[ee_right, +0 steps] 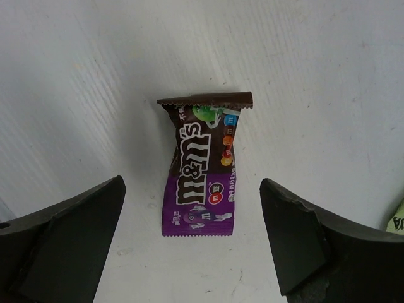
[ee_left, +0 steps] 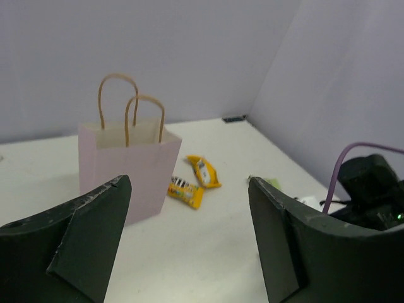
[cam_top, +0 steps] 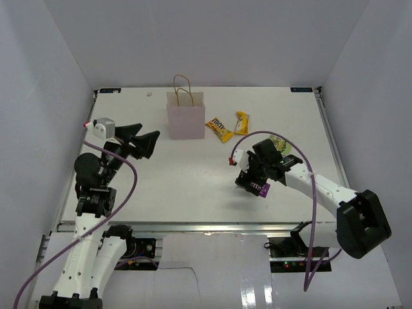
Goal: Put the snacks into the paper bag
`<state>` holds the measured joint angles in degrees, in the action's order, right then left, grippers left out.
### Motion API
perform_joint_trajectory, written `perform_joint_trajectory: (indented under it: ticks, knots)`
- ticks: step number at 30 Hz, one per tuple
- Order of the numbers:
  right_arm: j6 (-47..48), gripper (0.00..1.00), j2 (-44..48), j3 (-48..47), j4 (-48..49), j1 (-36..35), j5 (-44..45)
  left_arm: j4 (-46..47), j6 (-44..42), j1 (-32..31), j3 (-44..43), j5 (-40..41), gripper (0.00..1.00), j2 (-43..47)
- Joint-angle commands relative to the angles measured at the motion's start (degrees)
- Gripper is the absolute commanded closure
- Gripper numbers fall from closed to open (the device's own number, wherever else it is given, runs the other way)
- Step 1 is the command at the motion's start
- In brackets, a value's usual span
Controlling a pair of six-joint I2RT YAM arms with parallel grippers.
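Flanking purple packet [ee_right: 201,165], right pincer [ee_right: 191,183] open

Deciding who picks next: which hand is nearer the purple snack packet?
Right. The right hand hangs open directly over the purple packet, a finger on either side of it. The left hand is across the table, open, near the paper bag.

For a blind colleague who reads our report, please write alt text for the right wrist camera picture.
A dark purple candy packet lies flat on the white table, between the open fingers of the right gripper and touching neither. The edge of a green packet shows at far right.
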<state>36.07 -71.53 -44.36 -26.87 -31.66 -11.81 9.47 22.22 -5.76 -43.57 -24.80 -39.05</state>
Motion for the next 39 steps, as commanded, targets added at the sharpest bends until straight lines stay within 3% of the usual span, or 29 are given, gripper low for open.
perform_joint_trajectory:
  ticks: [1, 12, 16, 22, 24, 31, 34, 37, 39]
  knots:
    - [-2.2, 0.07, -3.8, -1.5, 1.6, -2.7, 10.0, -8.5, -5.9, 0.0, 7.8, -0.4, 0.14, 1.5]
    - [-1.2, 0.09, -12.9, -5.2, 3.8, -5.5, 8.7, -11.3, -9.3, -1.4, 13.9, -1.9, 0.13, 8.4]
    - [1.7, 0.16, -12.9, -4.2, 4.2, -5.5, 6.6, -11.8, -9.6, -3.7, 14.0, -0.3, 0.13, 10.0]
    - [2.7, 0.32, -14.0, -3.5, 4.7, -4.7, 6.1, -12.2, -10.0, -5.3, 14.0, 0.7, 0.13, 11.3]
    - [2.6, 0.42, -15.0, -3.7, 4.7, -4.4, 5.5, -12.3, -10.1, -5.3, 14.0, 0.7, 0.13, 11.4]
    - [2.8, 0.55, -17.2, -3.5, 4.8, -3.4, 4.2, -12.4, -10.2, -5.5, 13.9, 0.7, 0.13, 11.9]
    - [3.0, 0.62, -16.7, -3.5, 4.8, -3.1, 3.6, -12.4, -10.3, -5.5, 13.9, 0.6, 0.12, 12.1]
    - [3.8, 0.76, -14.8, -4.2, 4.7, -2.8, 2.2, -12.3, -10.3, -5.5, 13.9, 0.5, 0.12, 12.4]
    - [4.6, 0.79, -13.4, -6.0, 4.1, -2.3, 0.1, -12.2, -10.3, -5.5, 14.0, 0.3, 0.12, 12.7]
